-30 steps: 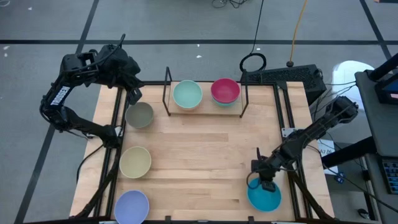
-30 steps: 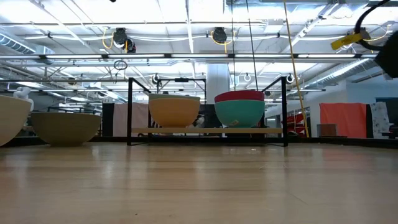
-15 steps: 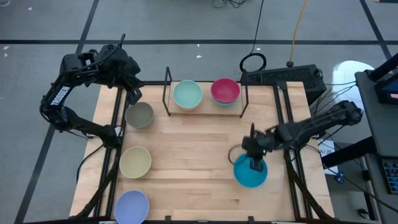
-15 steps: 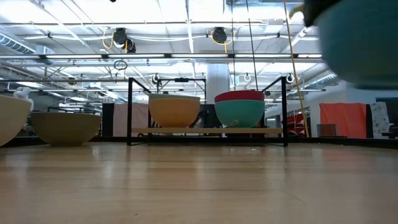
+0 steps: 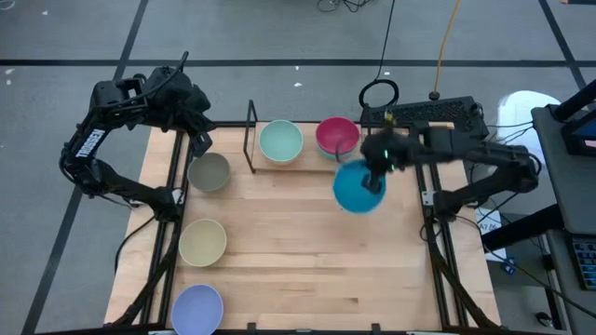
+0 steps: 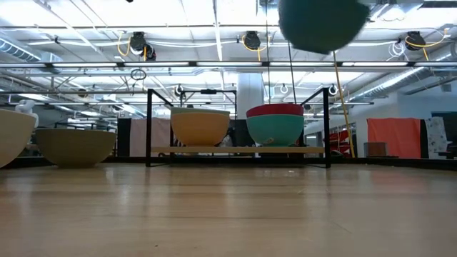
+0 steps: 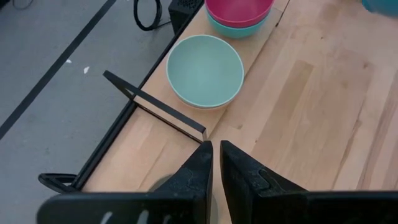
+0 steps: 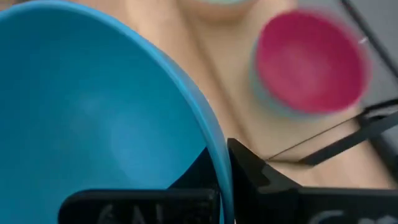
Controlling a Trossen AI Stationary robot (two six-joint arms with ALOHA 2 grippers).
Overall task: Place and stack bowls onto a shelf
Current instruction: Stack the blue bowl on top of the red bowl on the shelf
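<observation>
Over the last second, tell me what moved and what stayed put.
The right gripper, shut on the bright teal-blue bowl, carried it from the table's near right corner up beside the black-rod shelf. The left gripper, shelf bowls and table bowls stayed put.

A light wooden desk with plank seams stands on a grey floor crossed by dark lines. Beyond the desk's far right corner lies a black keyboard-like box, with a coiled black cable ring just beside it and an orange cord running away from it. In the low view, an orange-red cloth panel stands in the room behind, under ceiling pipes.
</observation>
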